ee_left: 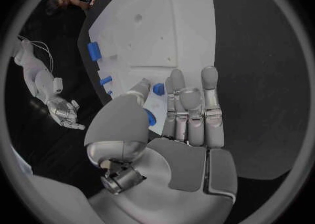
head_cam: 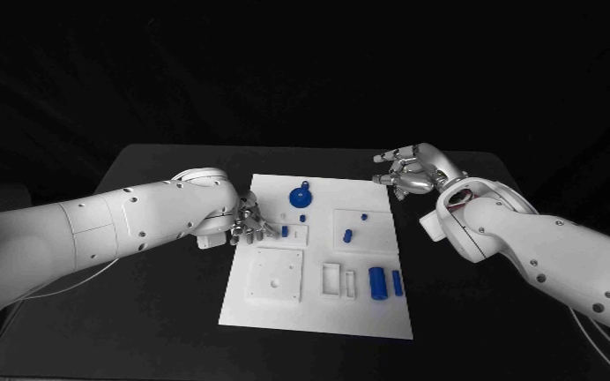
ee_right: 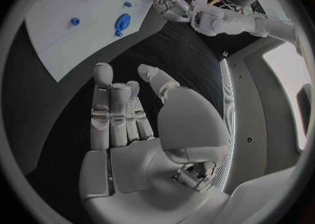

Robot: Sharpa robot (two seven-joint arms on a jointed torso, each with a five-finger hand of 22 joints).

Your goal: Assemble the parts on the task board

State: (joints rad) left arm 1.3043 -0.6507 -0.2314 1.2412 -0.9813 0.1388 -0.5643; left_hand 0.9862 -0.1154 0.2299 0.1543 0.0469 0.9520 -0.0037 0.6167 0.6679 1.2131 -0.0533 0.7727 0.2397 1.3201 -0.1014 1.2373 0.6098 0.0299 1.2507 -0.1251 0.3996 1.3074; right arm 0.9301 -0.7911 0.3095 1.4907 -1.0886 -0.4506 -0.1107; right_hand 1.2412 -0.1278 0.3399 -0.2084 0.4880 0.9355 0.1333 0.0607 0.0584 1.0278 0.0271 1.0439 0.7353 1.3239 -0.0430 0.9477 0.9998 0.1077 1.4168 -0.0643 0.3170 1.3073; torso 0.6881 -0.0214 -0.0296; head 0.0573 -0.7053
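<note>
Black table (head_cam: 166,310) carries white task board (head_cam: 286,310) at centre. Left hand (head_cam: 241,227) at board's left edge, fingertips at a small blue part (head_cam: 285,232); grip indeterminate. Right hand (head_cam: 409,172) off board's far right corner, fingers apart, empty

We cannot tell whether the left robot hand (head_cam: 241,227) touches the small blue part (head_cam: 285,232) beside its fingertips; in its wrist view the thumb (ee_left: 121,116) covers part of another blue piece (ee_left: 151,118).

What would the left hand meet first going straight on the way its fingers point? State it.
Probably the small blue part on the task board, just ahead of the left hand; whether the fingertips already touch it is unclear.
</note>
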